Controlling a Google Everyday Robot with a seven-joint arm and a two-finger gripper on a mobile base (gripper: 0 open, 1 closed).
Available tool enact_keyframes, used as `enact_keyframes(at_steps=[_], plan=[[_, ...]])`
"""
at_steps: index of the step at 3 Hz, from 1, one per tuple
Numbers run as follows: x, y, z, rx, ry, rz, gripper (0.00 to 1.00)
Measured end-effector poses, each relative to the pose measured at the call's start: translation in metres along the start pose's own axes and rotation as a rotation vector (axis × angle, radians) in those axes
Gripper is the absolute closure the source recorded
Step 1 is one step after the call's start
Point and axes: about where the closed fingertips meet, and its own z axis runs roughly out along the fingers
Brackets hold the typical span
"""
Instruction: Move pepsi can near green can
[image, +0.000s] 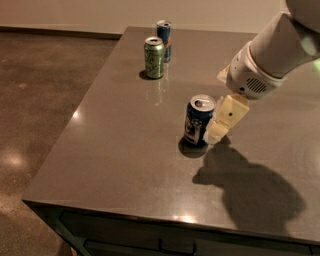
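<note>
The pepsi can, dark blue with a silver top, stands upright near the middle of the grey table. The green can stands upright toward the table's far left. My gripper, cream-coloured under a white wrist, hangs low at the pepsi can's right side, right against it or nearly so. Part of the can is hidden behind the gripper.
A slimmer blue can stands just behind and right of the green can. The table's left and front edges drop to a brown polished floor. My white arm reaches in from the upper right and casts a shadow on the tabletop.
</note>
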Motion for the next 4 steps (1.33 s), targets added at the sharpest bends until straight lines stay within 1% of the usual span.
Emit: enact_keyframes(at_steps=[2,3,4], plan=[[-0.020,0.008,0.015,-0.012,-0.063,-0.043,0.00],[-0.025,0.010,0.019,-0.025,-0.070,-0.059,0.15],[-0.026,0.008,0.016,-0.030,-0.062,-0.066,0.45]])
